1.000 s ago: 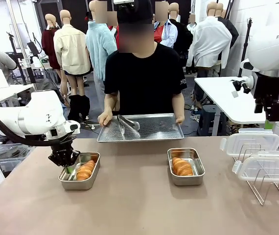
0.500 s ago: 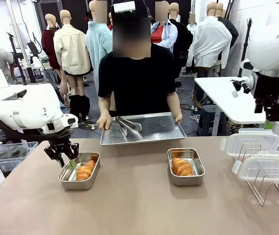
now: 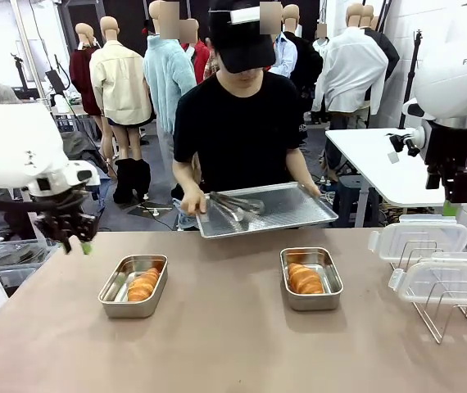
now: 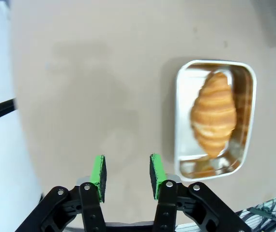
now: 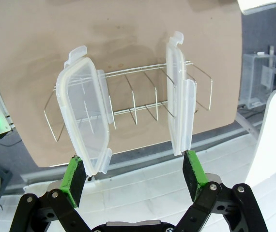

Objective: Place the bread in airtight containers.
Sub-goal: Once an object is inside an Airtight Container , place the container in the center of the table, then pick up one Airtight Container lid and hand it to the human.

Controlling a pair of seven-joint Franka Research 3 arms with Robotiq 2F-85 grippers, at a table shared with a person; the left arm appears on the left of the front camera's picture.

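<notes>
Two steel airtight containers sit open on the brown table. The left one (image 3: pixel 111 299) holds a golden ridged bread roll (image 3: pixel 142 285); the right one (image 3: pixel 332 288) holds another roll (image 3: pixel 304 278). My left gripper (image 3: pixel 76 243) hangs open and empty above the table's left edge, left of the left container. In the left wrist view its green pads (image 4: pixel 99 171) stand apart over bare table, with the container (image 4: pixel 179 121) and its bread (image 4: pixel 214 113) off to the right. My right gripper (image 3: pixel 451 205) is raised at the far right, open (image 5: pixel 134 173) and empty above the lids.
Two clear snap-on lids (image 3: pixel 418 237) (image 3: pixel 442 278) lean in a wire rack (image 3: pixel 455 315) at the table's right end; the right wrist view has them (image 5: pixel 84 116) (image 5: pixel 179 101) just below its fingers. A person at the far side holds a perforated tray (image 3: pixel 291 214) carrying tongs (image 3: pixel 233 205).
My left gripper opened, rose and drew back to the left. The person shifted the tray to the right. The right arm stayed still.
</notes>
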